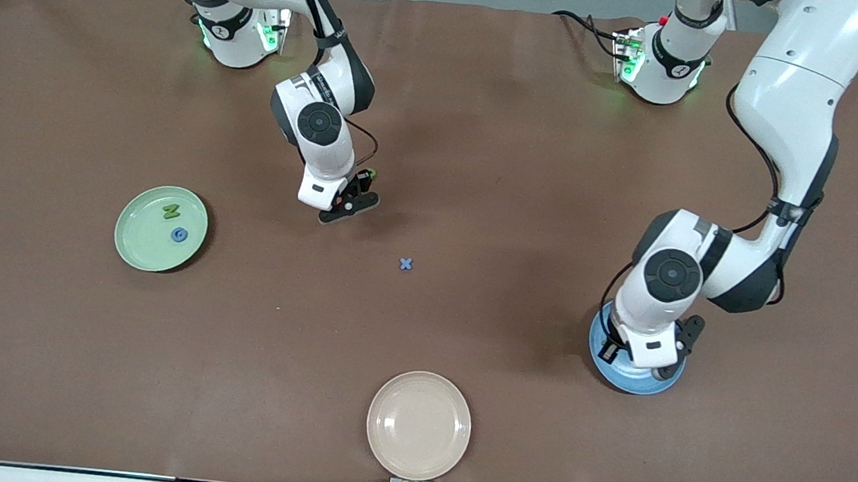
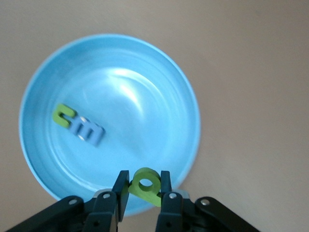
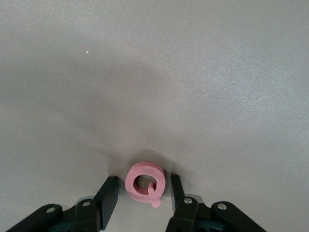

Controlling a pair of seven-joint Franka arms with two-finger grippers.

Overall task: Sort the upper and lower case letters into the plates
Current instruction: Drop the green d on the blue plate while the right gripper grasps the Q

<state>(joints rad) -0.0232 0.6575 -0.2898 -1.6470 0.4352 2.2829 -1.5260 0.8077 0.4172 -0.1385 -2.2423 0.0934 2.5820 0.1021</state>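
The left gripper (image 2: 141,193) hangs over the blue plate (image 2: 159,92), near its rim, its fingers (image 2: 120,191) pinched narrow on a green p (image 2: 145,184). Under it, inside the plate, a green u (image 2: 63,115) and a blue m (image 2: 87,131) lie touching each other, well apart from the held letter. In the front view the left arm's wrist covers most of the blue plate (image 1: 606,368), so those letters are hidden there.

The right gripper (image 3: 142,195) is low at the table (image 1: 488,121), in its middle part toward the right arm's end, with a finger on each side of a pink Q (image 3: 146,181). Neither finger looks to touch the letter; a small gap shows at each, so the grip is not clearly made. The cloth around the Q is bare, but for a green letter right beside the fingers.

Near the right gripper (image 1: 350,203), closer to the front camera, a blue x (image 1: 405,264) lies alone on the table. Toward the right arm's end sits the mint plate (image 1: 137,252), with a green N (image 1: 172,211) and a blue G (image 1: 178,234) in it, just beside each other. A beige plate (image 1: 419,426) sits at the table edge nearest the camera, well apart from both grippers.
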